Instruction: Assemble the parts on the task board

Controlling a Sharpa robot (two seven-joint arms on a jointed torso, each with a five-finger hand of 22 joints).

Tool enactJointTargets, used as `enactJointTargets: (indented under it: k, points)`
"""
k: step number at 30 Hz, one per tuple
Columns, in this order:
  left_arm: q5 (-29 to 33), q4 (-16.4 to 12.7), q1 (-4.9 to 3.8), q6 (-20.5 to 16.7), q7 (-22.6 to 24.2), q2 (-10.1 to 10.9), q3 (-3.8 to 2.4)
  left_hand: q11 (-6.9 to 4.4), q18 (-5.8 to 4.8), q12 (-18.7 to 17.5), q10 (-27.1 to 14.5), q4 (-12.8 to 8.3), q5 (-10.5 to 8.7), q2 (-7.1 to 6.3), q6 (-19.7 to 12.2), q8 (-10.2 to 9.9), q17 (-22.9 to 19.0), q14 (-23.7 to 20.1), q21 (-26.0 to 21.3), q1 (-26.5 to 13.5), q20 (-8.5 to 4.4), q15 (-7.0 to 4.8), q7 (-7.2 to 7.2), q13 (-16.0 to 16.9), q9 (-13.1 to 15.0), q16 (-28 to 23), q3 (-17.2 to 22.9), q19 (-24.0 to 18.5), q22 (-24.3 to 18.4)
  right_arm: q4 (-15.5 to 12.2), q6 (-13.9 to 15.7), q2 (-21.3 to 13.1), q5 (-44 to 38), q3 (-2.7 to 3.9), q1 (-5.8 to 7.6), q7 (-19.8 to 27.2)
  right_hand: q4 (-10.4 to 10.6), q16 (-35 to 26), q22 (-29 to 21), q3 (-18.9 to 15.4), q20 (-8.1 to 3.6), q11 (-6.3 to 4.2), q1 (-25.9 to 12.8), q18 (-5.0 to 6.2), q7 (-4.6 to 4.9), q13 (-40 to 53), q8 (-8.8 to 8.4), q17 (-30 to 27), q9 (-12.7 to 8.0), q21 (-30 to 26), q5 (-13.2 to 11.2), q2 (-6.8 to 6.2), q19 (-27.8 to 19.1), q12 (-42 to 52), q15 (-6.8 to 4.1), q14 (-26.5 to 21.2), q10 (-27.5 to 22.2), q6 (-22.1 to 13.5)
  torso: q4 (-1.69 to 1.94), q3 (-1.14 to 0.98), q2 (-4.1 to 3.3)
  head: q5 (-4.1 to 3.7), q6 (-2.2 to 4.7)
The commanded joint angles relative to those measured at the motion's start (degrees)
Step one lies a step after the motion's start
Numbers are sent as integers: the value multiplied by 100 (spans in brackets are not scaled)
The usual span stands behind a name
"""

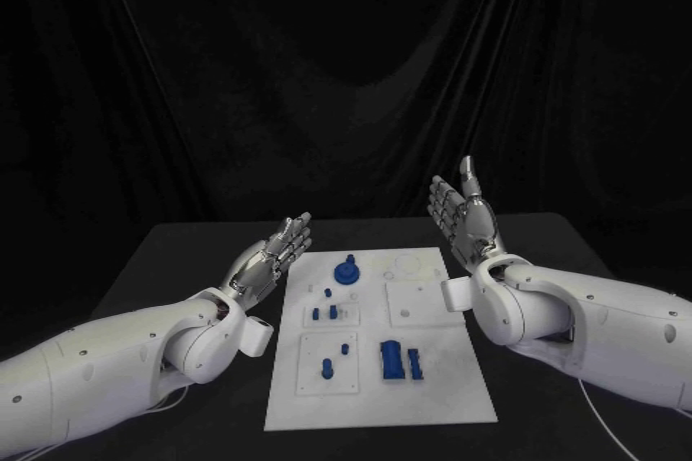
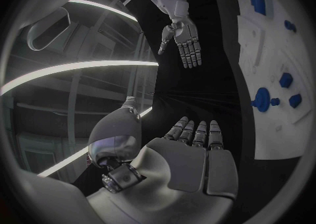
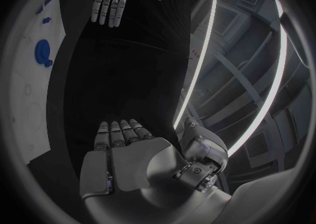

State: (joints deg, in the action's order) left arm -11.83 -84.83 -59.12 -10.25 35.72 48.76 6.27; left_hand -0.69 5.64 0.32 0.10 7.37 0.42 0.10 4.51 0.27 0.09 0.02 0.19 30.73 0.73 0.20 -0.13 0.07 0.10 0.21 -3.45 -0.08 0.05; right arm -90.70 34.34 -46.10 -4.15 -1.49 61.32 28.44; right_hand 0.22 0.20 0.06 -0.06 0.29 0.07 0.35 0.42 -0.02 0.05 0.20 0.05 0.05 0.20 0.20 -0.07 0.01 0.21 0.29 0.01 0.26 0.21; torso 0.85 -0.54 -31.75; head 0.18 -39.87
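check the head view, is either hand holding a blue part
No, the left hand and right hand are raised beside the board, fingers straight, holding nothing.

White task board [image 1: 378, 406] lies flat mid-table, long side running away from the robot, with several shallow square recesses. Blue parts on it: a round disc-like piece [image 1: 348, 272] near the far end, small pegs [image 1: 329, 308] just below it, more small pieces [image 1: 335, 361] in the near-left recess, two upright rectangular blocks [image 1: 400, 361] near-right. Far-right recesses look bare white.
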Motion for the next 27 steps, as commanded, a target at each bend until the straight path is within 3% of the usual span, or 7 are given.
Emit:
enactJointTargets:
  k: [1, 3, 6, 7, 12, 17, 27]
  points:
    - [514, -124, -36, -1341, -216, -85, -107, 69, -564, -32, -10, -235, -42, -10, -451, -27, -9, -2, -19, -979, -73, -20, 13, -7, -10, -21, 345, 8, -5, 52, 859, 81, 367, 85, -77, 124, -22, -20, -6, 6, -29, -7, -35, -42, 2, -5, -20, -5, -5, -20, -20, 7, -1, -21, -29, -1, -26, -21, -52, 34, 35, -8, 273]
    - [666, -212, -51, -1807, -302, -158, -225, 69, -564, -32, -10, -286, -42, -10, -451, -27, -9, -2, -19, -1173, -73, -20, 13, -7, -10, -21, 345, 8, -5, 70, 955, 130, 406, 137, -109, 134, -22, -20, -6, 6, -29, -7, -35, -42, 2, -5, -20, -5, -5, -20, -20, 7, -1, -21, -29, -1, -26, -21, -67, 43, 45, -12, 399]
    - [835, -311, -69, -2322, -397, -240, -356, 69, -564, -32, -10, -335, -42, -10, -451, -27, -9, -2, -19, -1368, -73, -20, 13, -7, -10, -21, 345, 8, -5, 75, 977, 141, 415, 149, -116, 136, -22, -20, -6, 6, -29, -7, -35, -42, 2, -5, -20, -5, -5, -20, -20, 7, -1, -21, -29, -1, -26, -21, -78, 51, 53, -16, 498]
    - [892, -344, -75, -2499, -429, -267, -401, 69, -564, -32, -10, -737, -42, -10, -451, -27, -9, -2, -19, -1439, -73, -20, 13, -7, -10, -21, 345, 8, -5, 75, 977, 141, 415, 149, -116, 136, -22, -20, -6, 6, -29, -7, -35, -42, 2, -5, -20, -5, -5, -20, -20, 7, -1, -21, -29, -1, -26, -21, -81, 52, 55, -17, 522]
    - [1083, -455, -94, -3080, -536, -359, -549, 69, -564, -32, -10, -737, -42, -10, -451, -27, -9, -2, -19, -1739, -73, -20, 13, -7, -10, -21, 345, 8, -5, 75, 977, 141, 415, 149, -116, 136, -22, -20, -6, 6, -29, -7, -35, -42, 2, -5, -20, -5, -5, -20, -20, 7, -1, -21, -29, -1, -26, -21, -85, 54, 57, -18, 549]
    - [1176, -509, -104, -3366, -589, -404, -622, 69, -564, -32, -10, -737, -42, -10, -451, -27, -9, -2, -19, -1994, -73, -20, 13, -7, -10, -21, 345, 8, -5, 75, 977, 141, 415, 149, -116, 136, -22, -20, -6, 6, -29, -7, -35, -42, 2, -5, -20, -5, -5, -20, -20, 7, -1, -21, -29, -1, -26, -21, -85, 54, 57, -18, 549]
    - [1183, -513, -104, -3386, -593, -407, -627, 69, -564, -32, -10, -737, -42, -10, -451, -27, -9, -2, -19, -2349, -73, -20, 13, -7, -10, -21, 345, 8, -5, 75, 977, 141, 415, 149, -116, 136, -22, -20, -6, 6, -29, -7, -35, -42, 2, -5, -20, -5, -5, -20, -20, 7, -1, -21, -29, -1, -26, -21, -85, 54, 57, -18, 549]
